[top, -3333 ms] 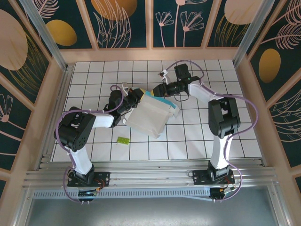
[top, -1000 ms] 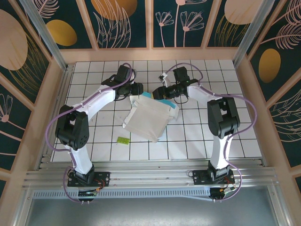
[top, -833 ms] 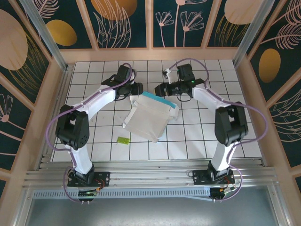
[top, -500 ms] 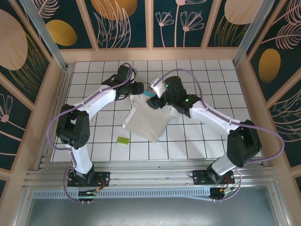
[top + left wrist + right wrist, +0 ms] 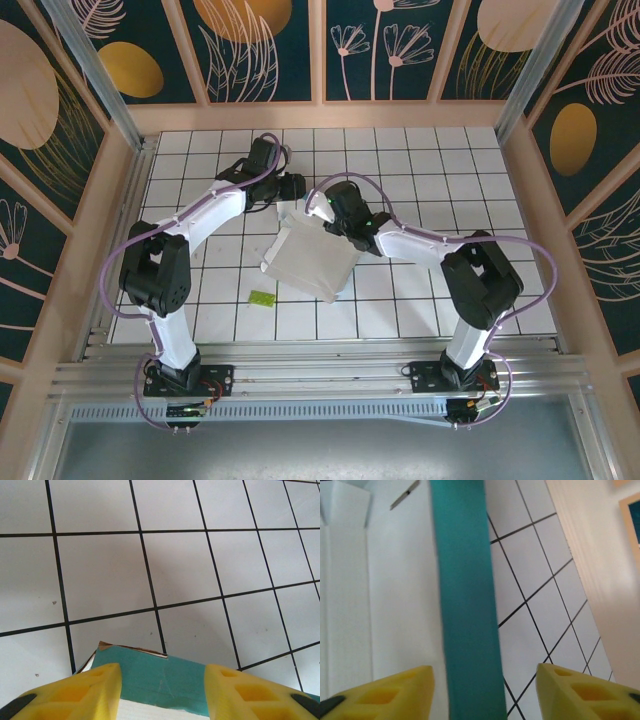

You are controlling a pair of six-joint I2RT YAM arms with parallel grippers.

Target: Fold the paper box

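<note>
The paper box (image 5: 310,255) lies white side up on the tiled table, turned at an angle. My left gripper (image 5: 293,189) is at its far left corner, open; the left wrist view shows a turquoise flap (image 5: 160,677) low between the yellow fingers (image 5: 85,692), with no visible contact. My right gripper (image 5: 322,212) hovers over the box's far edge, open. In the right wrist view a turquoise strip (image 5: 465,605) runs between the white panel (image 5: 395,605) and the tiles, passing between the spread fingertips (image 5: 585,690).
A tiny lime-green piece (image 5: 262,297) lies on the tiles near the box's left front. The wooden wall (image 5: 600,570) borders the table (image 5: 420,300) on all far sides. Bare tiles surround the box to the right and front.
My right arm has turned at the wrist and still reaches over the box's far edge. The left arm moved round to the far side earlier and has held still since.
</note>
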